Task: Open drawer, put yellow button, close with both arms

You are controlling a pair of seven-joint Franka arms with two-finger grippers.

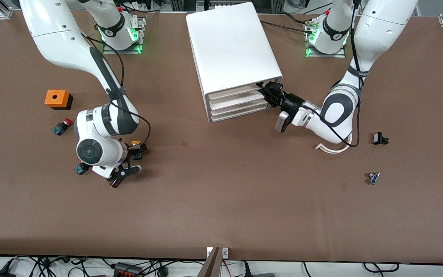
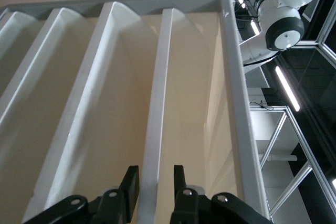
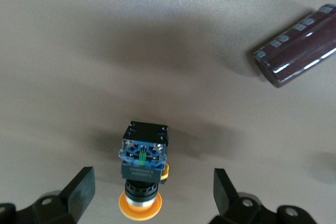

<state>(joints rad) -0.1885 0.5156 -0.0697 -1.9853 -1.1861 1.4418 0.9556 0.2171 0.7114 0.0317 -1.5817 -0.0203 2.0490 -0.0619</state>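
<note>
Was standing by the rig for this one. The white cabinet [image 1: 233,50] sat in the upper middle of the front view. The drawer [image 1: 235,91], the top one, looked shut, flush with the ones under it.

The left end effector [image 1: 269,92] was right at the cabinet's front, at that top drawer's end nearest the left arm's base. In the left wrist view its fingers [image 2: 131,184] sat one on each side of the drawer's front lip, closing but not yet pinching the lip.

The right end effector [image 3: 152,182] was low over the table [image 1: 221,200] at the right arm's end, in the middle of the frame's height. It was spread wide, straddling the yellow button [image 3: 143,179] without touching it. The button lay on its side on the table, with its cap toward the wrist camera and its black-and-blue body pointing away.

Other bits around:
- A dark brownish cylinder [image 3: 296,45] lay near the button, a bit nearer the front camera.
- An orange box [image 1: 57,99] was higher in the frame, with a red-capped switch [image 1: 63,125] just below it.
- At the left arm's end there was a curved white strip [image 1: 333,148], a small black part [image 1: 379,138] and a tiny blue part [image 1: 373,177] lowest of the three.
</note>
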